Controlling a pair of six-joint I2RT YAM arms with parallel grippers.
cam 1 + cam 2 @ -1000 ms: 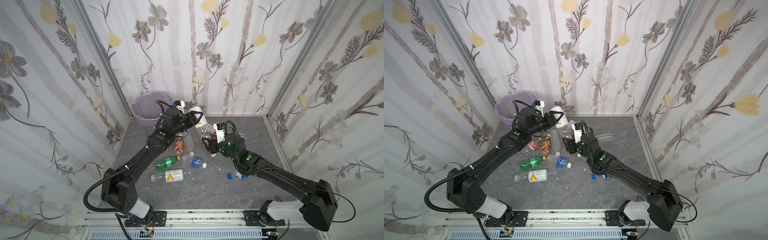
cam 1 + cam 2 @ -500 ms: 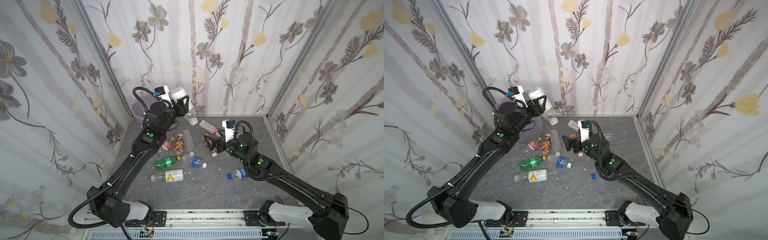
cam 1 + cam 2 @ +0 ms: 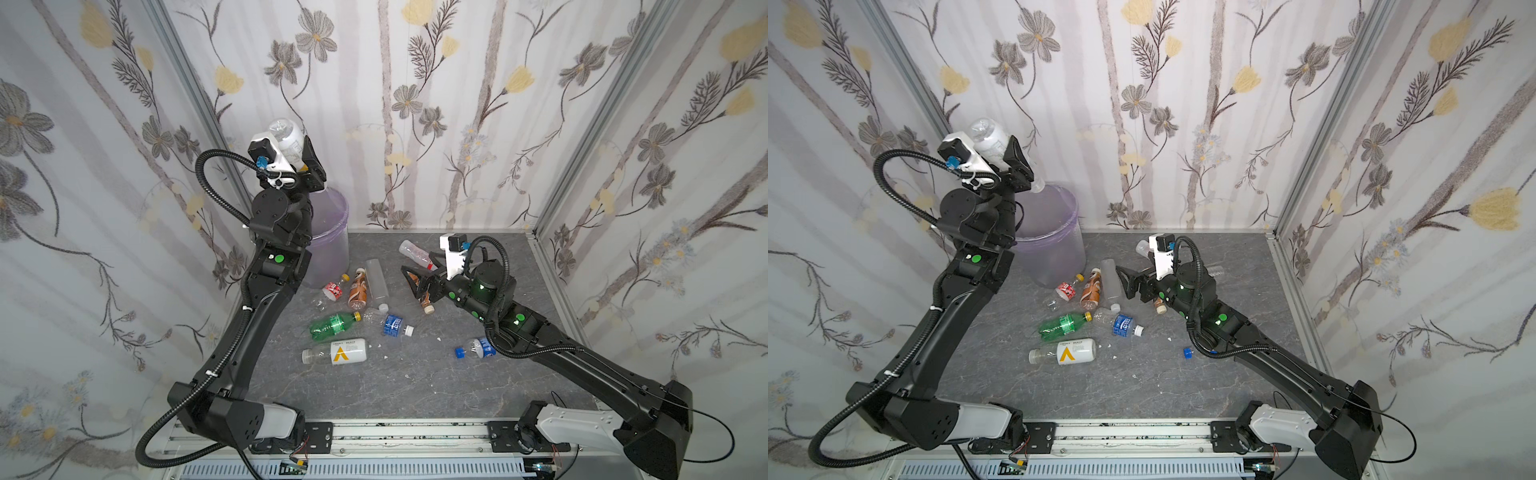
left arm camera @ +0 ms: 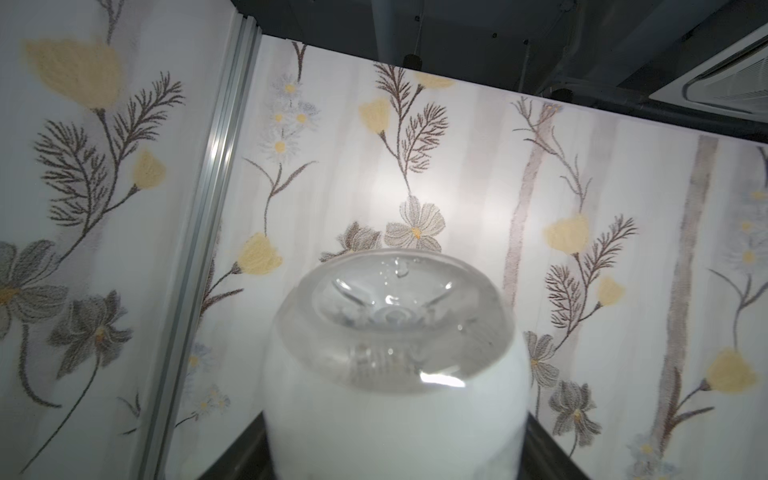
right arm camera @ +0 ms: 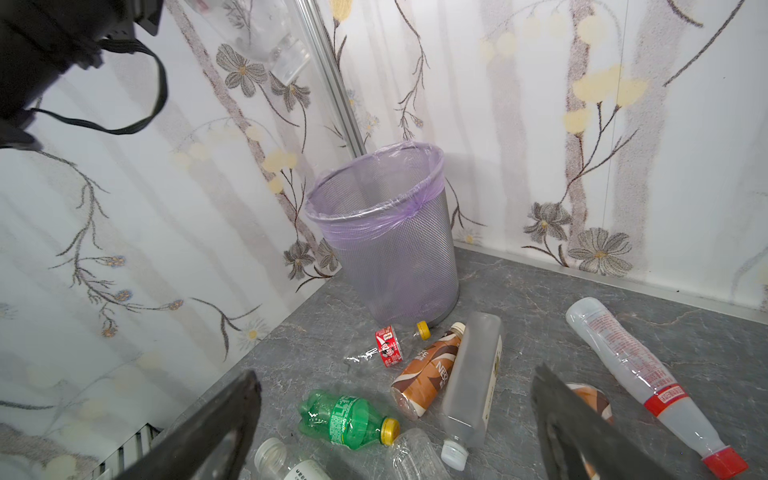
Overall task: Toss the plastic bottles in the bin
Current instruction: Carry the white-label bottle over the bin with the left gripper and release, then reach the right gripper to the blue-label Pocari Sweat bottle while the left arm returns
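My left gripper (image 3: 293, 154) is raised high over the bin (image 3: 334, 245), shut on a clear white-labelled bottle (image 3: 286, 134) held base up; this bottle (image 4: 395, 374) fills the left wrist view. The lilac-lined bin (image 5: 386, 241) stands in the back left corner. My right gripper (image 3: 417, 275) hangs open low over the floor, empty, with a brown bottle (image 5: 590, 399) beside one finger. Lying loose are a green bottle (image 5: 349, 419), a brown coffee bottle (image 5: 428, 374), a frosted bottle (image 5: 473, 374) and a long red-labelled bottle (image 5: 636, 365).
More bottles lie on the grey floor: a white-and-yellow one (image 3: 345, 351), a blue-labelled one (image 3: 390, 324), a small red-labelled one (image 3: 333, 289) by the bin's foot, and another blue one (image 3: 478, 348) by the right arm. Flowered walls close in three sides.
The left arm has swung up and back with the bottle, from beside the bin to above it. The right gripper has opened wide and stayed in about the same place.
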